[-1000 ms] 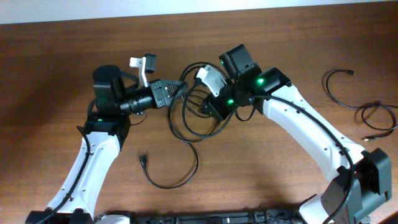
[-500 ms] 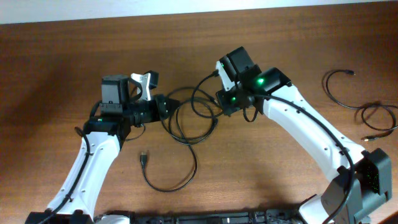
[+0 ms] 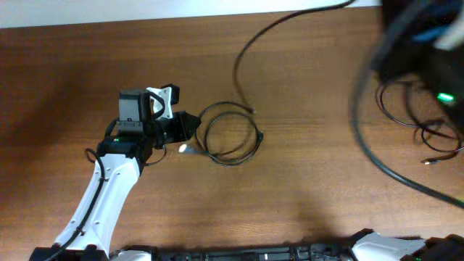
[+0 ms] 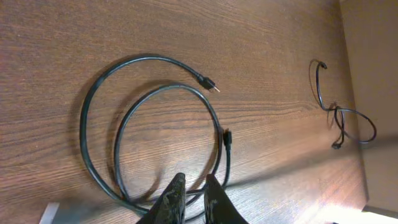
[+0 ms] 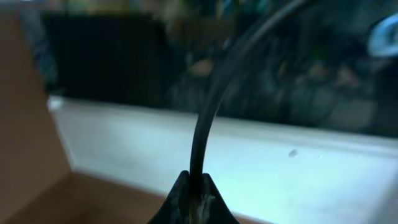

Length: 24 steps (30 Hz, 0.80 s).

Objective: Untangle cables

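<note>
A black cable (image 3: 230, 163) lies in a two-turn coil on the brown table. In the left wrist view the same coil (image 4: 138, 57) shows a plug (image 4: 211, 86) at each end. My left gripper (image 3: 190, 129) sits at the coil's left edge. Its jaws (image 4: 193, 178) are nearly shut above a strand there. My right gripper (image 5: 194, 179) is shut on a second black cable (image 5: 205, 118) and is raised high. That cable (image 3: 236, 69) runs from near the coil's top up to the far edge. The right arm (image 3: 424, 43) is a dark blur at the upper right.
Two more thin black cables (image 3: 395, 98) (image 3: 442, 138) lie looped at the table's right side. They also show in the left wrist view (image 4: 348, 118). A thick blurred black wire (image 3: 362, 130) hangs near the camera. A small white patch (image 3: 183, 148) lies beside my left gripper.
My right arm has risen fast toward the camera, drawing one cable up and out of the tangle. The left gripper has come down and the remaining cable has tightened into a neat coil.
</note>
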Each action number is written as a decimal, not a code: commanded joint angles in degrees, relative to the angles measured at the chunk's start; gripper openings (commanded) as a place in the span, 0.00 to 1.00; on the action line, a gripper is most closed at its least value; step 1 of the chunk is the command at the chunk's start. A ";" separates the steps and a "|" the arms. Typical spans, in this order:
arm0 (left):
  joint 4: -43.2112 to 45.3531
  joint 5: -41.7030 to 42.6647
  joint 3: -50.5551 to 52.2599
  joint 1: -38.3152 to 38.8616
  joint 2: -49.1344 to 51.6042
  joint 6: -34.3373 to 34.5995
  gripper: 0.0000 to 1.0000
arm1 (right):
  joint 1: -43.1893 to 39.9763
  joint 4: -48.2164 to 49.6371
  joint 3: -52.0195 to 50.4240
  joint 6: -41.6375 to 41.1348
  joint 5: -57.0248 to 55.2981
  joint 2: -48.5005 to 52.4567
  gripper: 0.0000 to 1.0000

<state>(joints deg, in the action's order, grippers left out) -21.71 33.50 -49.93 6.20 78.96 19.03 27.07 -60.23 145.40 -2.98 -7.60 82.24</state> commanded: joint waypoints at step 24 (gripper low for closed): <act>-1.14 -0.52 -0.15 0.04 -0.87 -2.01 0.10 | -55.71 -37.07 -0.63 -11.02 3.93 28.72 0.36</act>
<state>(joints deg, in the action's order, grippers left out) -22.96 33.36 -49.93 6.20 78.96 17.96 -25.19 -96.97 147.15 -13.72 -12.16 109.89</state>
